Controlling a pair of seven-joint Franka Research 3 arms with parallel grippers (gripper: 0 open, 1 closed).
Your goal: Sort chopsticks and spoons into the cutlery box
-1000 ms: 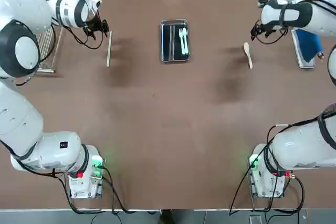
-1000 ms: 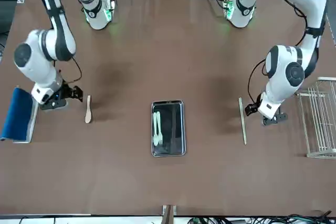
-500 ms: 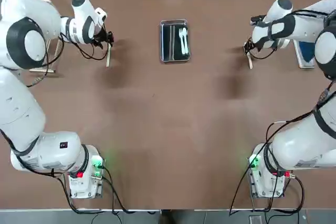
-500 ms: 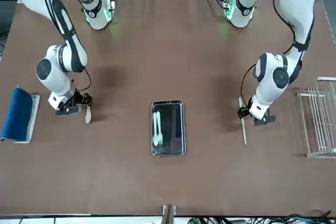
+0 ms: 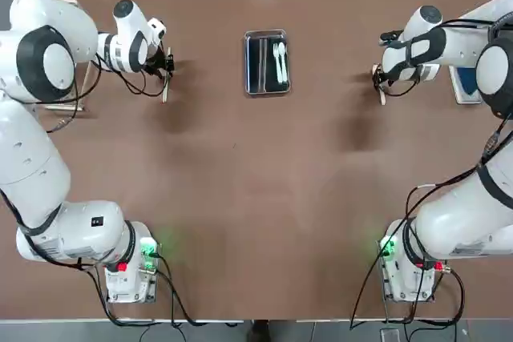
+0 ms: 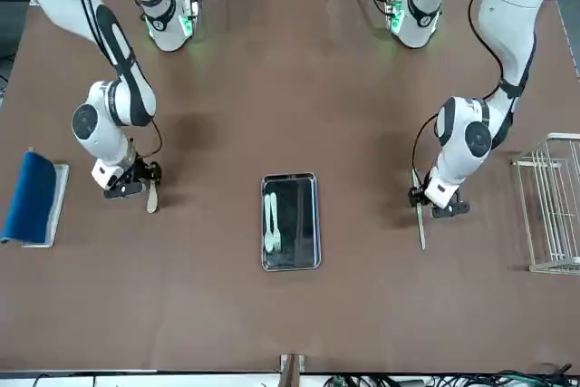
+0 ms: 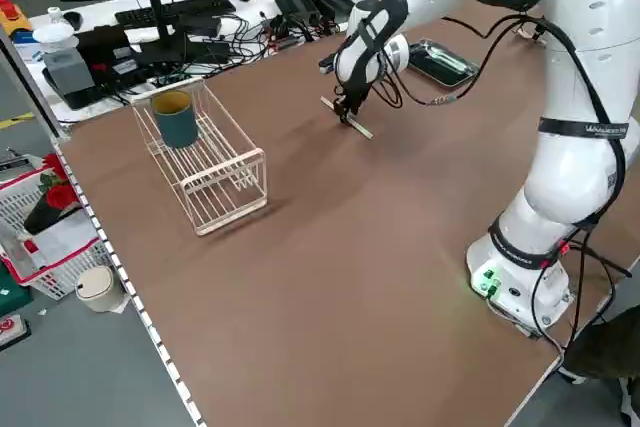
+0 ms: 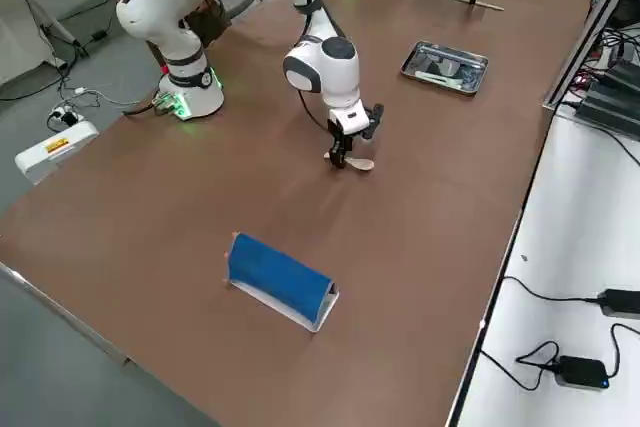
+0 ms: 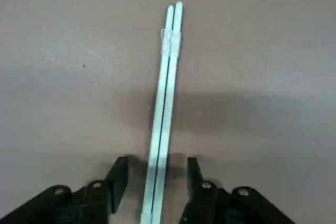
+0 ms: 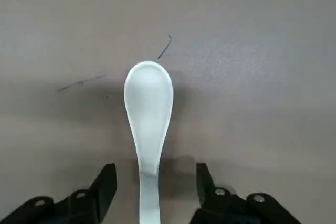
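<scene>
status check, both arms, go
Left pincer open, straddling chopsticks on table. Right pincer open around spoon handle. Cutlery box holds a spoon and a fork already. Path clear.

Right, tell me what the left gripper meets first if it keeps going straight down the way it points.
The chopsticks. The left gripper points down at the table, its open jaws either side of the pair, so the sticks, then the tabletop, come first. The remaining height is hard to judge.

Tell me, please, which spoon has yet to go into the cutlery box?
The lone spoon on the table between the right hand's open fingers; the other lies in the cutlery box.
</scene>
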